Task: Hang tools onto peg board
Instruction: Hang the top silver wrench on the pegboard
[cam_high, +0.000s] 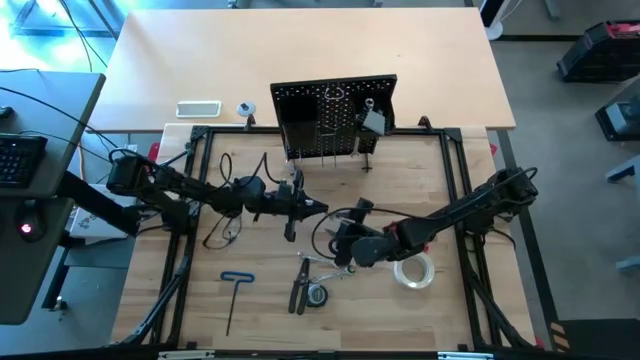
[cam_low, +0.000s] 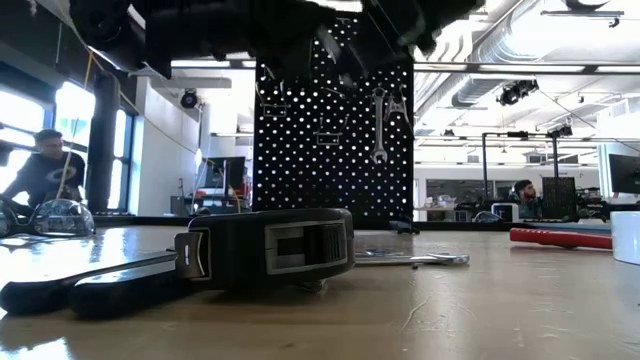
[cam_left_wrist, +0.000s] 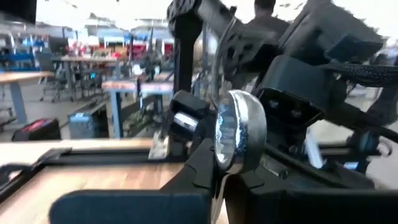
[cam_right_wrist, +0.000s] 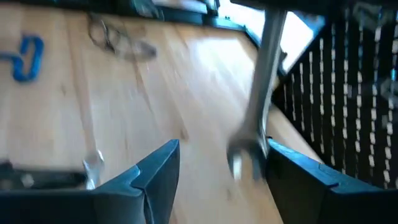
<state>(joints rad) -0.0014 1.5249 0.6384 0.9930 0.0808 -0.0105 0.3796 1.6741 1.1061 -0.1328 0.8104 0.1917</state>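
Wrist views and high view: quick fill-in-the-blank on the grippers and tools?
1. The left gripper is ___ on the silver wrench.
2. The right gripper has its fingers ___.
3. The T-handle hex key lying on the table is ___ in colour.

Missing words: shut; open; blue.

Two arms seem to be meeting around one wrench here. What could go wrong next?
The left gripper pinches the silver wrench alone, so it might twist or slip. The open right gripper straddles that wrench and could knock it when pulling away. The peg board stands close and might get bumped.
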